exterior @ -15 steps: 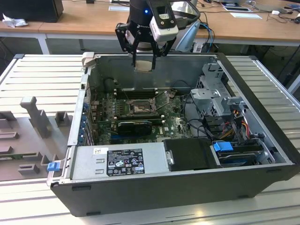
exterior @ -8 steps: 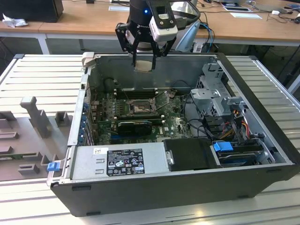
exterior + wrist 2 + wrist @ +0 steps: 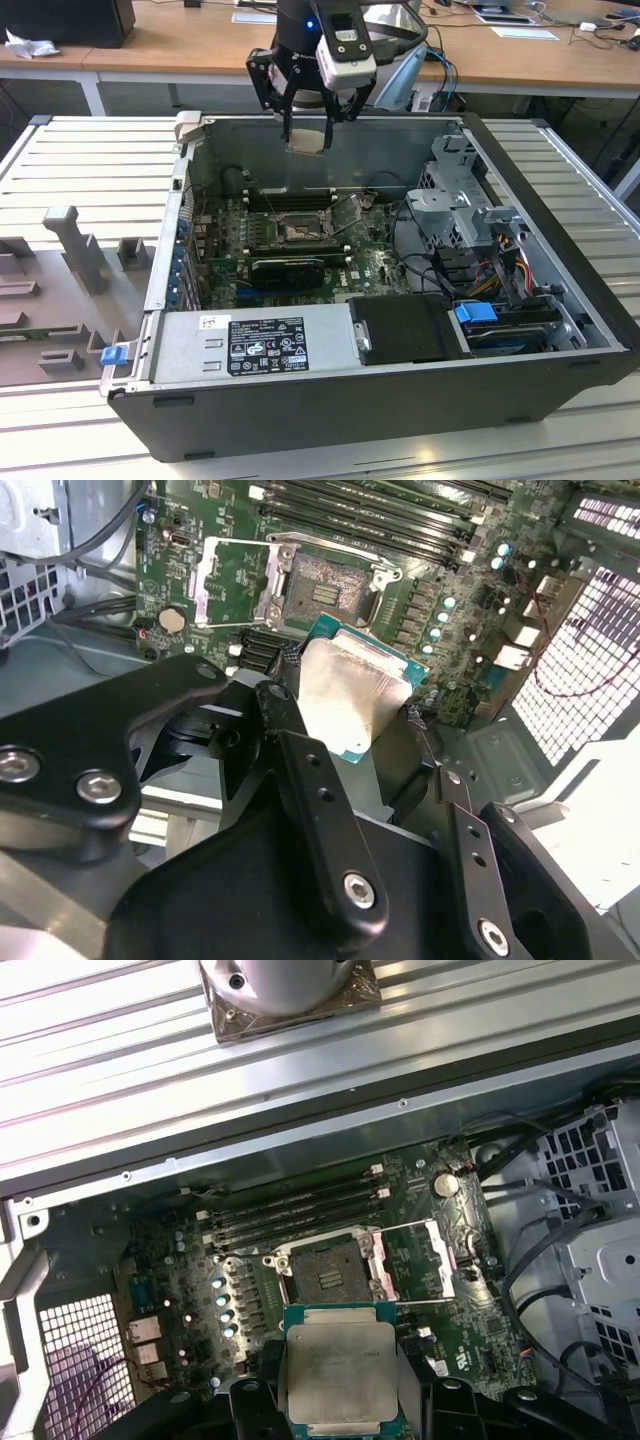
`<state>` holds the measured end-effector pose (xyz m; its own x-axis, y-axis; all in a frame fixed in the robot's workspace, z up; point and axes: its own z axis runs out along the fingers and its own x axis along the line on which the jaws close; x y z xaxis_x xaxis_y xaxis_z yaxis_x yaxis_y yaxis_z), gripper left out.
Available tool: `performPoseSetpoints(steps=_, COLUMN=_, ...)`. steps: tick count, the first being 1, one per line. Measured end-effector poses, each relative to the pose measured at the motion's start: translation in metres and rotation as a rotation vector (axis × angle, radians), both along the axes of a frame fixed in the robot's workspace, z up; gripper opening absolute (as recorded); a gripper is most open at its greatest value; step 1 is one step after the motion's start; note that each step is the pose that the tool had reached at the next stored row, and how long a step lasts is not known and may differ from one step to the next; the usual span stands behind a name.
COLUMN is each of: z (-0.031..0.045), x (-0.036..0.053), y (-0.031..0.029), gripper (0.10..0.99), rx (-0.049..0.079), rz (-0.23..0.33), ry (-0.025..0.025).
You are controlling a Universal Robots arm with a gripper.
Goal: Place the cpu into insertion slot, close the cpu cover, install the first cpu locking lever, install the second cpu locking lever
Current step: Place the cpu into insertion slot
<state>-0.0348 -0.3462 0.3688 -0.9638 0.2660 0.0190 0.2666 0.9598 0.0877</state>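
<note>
Exterior view: the gripper point(image 3: 306, 128) hangs above the open PC case point(image 3: 560, 330), which lies on the ribbed bench point(image 3: 90, 170). It's clamped on the cpu point(image 3: 304, 142), so the chip is up in the air, well clear of the motherboard point(image 3: 375, 262) and not seated in anything yet.

In the first wrist view the fingers pinch the chip on two opposite edges, pale lid facing the camera, sitting pretty flat. The insertion slot point(image 3: 330, 1270) is bare, with its dark centre showing. The cpu cover point(image 3: 415, 1258) is swung open and lies just beside it, on the side toward the drive cage. I can't really make out the levers.

My take on handling: this thing is light, thin and totally stiff, so weight is a non-issue. The metal lid looks slick, though, and the contact side is surely delicate, same for the socket. The edges are the only sane place to hold it, which is what's happening here. It needs firm pressure only, no crushing. With a grip that narrow, I'd guess it could pivot between the pads if it bumps the slot's rim.
</note>
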Motion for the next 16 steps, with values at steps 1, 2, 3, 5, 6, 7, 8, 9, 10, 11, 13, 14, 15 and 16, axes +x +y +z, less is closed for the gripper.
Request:
performPoseSetpoints(steps=1, z=-0.0002, x=0.0, y=0.0, gripper=0.529, rx=0.0, rz=-0.016, ry=0.0)
performPoseSetpoints(steps=2, z=-0.0004, x=0.0, y=0.0, gripper=0.529, rx=0.0, rz=-0.027, ry=0.0001)
performPoseSetpoints(steps=3, z=-0.0006, x=0.0, y=0.0, gripper=0.529, rx=0.0, rz=-0.046, ry=0.0001)
performPoseSetpoints(steps=5, z=-0.0011, x=0.0, y=0.0, gripper=0.529, rx=0.0, rz=-0.064, ry=-0.0001)
performPoseSetpoints(steps=6, z=-0.0018, x=0.0, y=0.0, gripper=0.529, rx=0.0, rz=-0.071, ry=-0.0001)
performPoseSetpoints(steps=7, z=-0.0027, x=0.0, y=0.0, gripper=0.529, rx=0.0, rz=-0.074, ry=0.0)
performPoseSetpoints(steps=8, z=-0.004, x=0.0, y=0.0, gripper=0.529, rx=0.0, rz=-0.076, ry=0.0)
performPoseSetpoints(steps=9, z=-0.0057, x=0.0, y=0.0, gripper=0.529, rx=0.0, rz=-0.076, ry=0.0)
performPoseSetpoints(steps=10, z=-0.0079, x=0.0, y=0.0, gripper=0.529, rx=0.0, rz=-0.077, ry=0.0)
performPoseSetpoints(steps=11, z=-0.0096, x=0.0, y=0.0, gripper=0.529, rx=0.0, rz=-0.077, ry=0.0)
performPoseSetpoints(steps=13, z=-0.0141, x=0.0, y=0.0, gripper=0.529, rx=0.0, rz=-0.08, ry=-0.0001)
performPoseSetpoints(steps=14, z=-0.0142, x=0.0, y=0.0, gripper=0.529, rx=0.0, rz=-0.082, ry=0.0001)
performPoseSetpoints(steps=15, z=-0.0144, x=0.0, y=0.0, gripper=0.529, rx=0.0, rz=-0.083, ry=0.0)
performPoseSetpoints(steps=16, z=-0.0146, x=0.0, y=0.0, gripper=0.529, rx=0.0, rz=-0.087, ry=-0.0001)
